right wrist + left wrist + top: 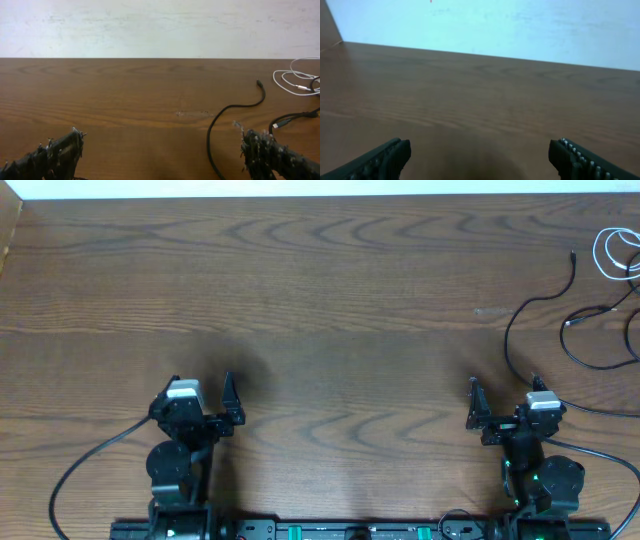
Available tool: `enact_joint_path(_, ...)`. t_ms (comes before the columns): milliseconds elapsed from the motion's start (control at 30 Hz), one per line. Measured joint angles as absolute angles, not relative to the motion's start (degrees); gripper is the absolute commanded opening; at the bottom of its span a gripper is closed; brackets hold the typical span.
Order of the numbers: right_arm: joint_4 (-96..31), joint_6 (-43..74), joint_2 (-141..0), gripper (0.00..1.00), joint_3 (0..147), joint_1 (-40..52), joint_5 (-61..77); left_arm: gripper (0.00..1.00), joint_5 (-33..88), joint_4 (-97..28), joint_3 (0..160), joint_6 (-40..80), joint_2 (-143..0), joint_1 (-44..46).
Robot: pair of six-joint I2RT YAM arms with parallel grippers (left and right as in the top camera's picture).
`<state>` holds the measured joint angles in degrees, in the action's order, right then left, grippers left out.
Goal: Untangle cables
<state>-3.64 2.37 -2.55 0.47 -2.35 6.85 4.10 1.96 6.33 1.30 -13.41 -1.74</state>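
Note:
The cables lie at the table's far right. A long black cable curves from a plug near the back down past my right gripper. A white cable is coiled at the right edge, and a second black cable loops beside it. In the right wrist view, the long black cable runs just inside my right finger, with the white coil and a plugged black cable farther right. My right gripper is open and empty. My left gripper is open over bare wood, far from the cables.
The wooden table ends at a white wall along the back. A raised side edge runs at the far left. The arms' own thick black wires trail near the front edge by the base rail.

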Motion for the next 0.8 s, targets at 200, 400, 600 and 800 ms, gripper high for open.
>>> enact_joint_path(200, -3.64, 2.37, -2.55, 0.99, 0.47, -2.35, 6.85, 0.94, 4.10, 2.13, 1.32, -0.25, -8.08, -1.96)
enact_joint_path(400, -3.64, 2.37, -2.57, 0.99, 0.47, -2.35, 6.85, 0.94, 3.51, -1.08, 0.64, -0.95, -3.88, -1.96)
enact_joint_path(600, -3.64, 2.37, -2.57, 0.99, 0.47, -2.35, 6.85, 0.94, 3.49, -1.19, 0.80, -1.45, -0.62, -1.96)
enact_joint_path(800, -3.64, 2.37, -2.57, 0.99, 0.47, -2.35, 6.85, 0.94, 3.46, -1.21, 0.80, -1.54, -0.62, -2.07)
